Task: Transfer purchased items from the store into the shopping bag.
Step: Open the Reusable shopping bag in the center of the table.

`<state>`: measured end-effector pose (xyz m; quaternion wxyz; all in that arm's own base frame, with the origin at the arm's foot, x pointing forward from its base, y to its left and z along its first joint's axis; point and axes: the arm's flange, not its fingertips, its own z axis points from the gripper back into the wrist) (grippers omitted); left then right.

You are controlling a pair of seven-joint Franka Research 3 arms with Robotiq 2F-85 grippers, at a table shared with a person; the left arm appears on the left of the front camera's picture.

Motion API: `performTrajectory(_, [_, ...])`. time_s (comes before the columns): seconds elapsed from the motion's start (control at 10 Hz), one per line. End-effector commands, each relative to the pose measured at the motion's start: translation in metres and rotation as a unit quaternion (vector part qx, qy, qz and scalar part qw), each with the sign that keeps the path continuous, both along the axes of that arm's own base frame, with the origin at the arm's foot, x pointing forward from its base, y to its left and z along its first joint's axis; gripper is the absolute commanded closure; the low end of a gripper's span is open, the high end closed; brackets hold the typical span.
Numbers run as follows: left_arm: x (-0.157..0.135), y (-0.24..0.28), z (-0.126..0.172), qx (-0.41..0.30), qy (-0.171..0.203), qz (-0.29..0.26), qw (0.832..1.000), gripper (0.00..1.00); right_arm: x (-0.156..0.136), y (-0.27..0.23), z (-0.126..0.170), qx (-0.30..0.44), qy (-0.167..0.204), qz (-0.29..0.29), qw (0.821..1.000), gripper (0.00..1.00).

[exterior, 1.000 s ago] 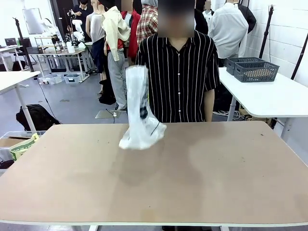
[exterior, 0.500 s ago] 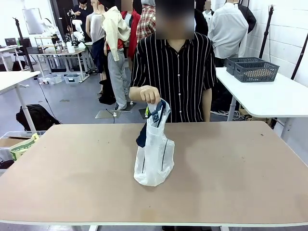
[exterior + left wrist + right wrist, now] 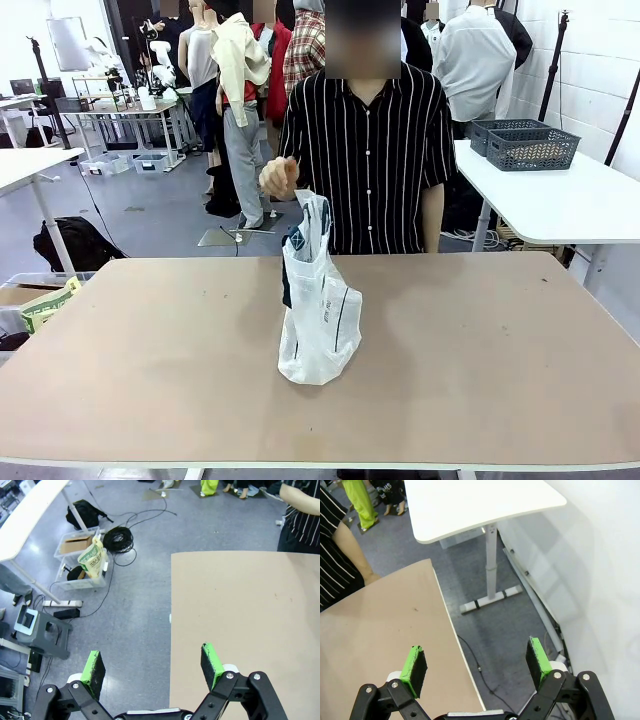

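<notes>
Front view: the shopping bag [image 3: 318, 318] stood upright near the middle of the surface [image 3: 480, 370], navy handles drooping at its top and its mouth mostly collapsed. The person's hand [image 3: 278, 178] hung closed just above and beside the handles; whether it touched them could not be told. No purchased items lay on the surface. Two lattice baskets [image 3: 528, 147] sat on a white side table [image 3: 560, 205], well apart from the bag; whether either was the store could not be told. Left wrist view: the left gripper [image 3: 152, 664] was spread wide and held nothing, poised over the surface's edge with floor clutter below. Right wrist view: the right gripper [image 3: 476, 661] was likewise spread wide and empty, over the opposite edge, the person's arm [image 3: 351, 555] near the top corner. Judged step: the bag was being set out, with loading not yet begun. To do it well, you would wait for the hand to clear. The bag looked light and liable to tip, so have one gripper lift a handle to open the mouth. Lower each item straight down from above.
</notes>
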<state>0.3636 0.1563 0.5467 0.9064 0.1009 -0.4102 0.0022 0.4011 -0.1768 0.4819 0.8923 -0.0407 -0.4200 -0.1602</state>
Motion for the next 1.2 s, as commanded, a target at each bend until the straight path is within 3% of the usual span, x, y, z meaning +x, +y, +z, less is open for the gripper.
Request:
performTrajectory(0.0, [0.0,0.001,0.0,0.006,-0.002,-0.003,1.0,0.0,-0.001,0.0,-0.001,-0.005,0.006,0.002,1.0,0.0])
performTrajectory(0.6, [0.0,0.0,0.0,0.0,0.0,0.0,1.0,0.0,-0.001,0.0,-0.001,-0.005,0.006,0.002,1.0,0.0])
performTrajectory(0.7, [0.017,-0.022,0.012,-0.005,-0.013,-0.023,1.0,0.0,0.0,0.0,0.0,0.0,0.0,0.0,1.0,0.0])
performTrajectory(0.9, [0.057,-0.087,0.039,0.015,-0.031,-0.091,0.995,0.0,0.008,0.044,0.04,-0.026,-0.047,0.005,0.999,0.0])
performTrajectory(1.1, [0.083,-0.147,0.061,0.03,-0.046,-0.166,0.985,0.0,0.026,0.101,0.066,0.003,-0.039,0.038,0.999,0.0])
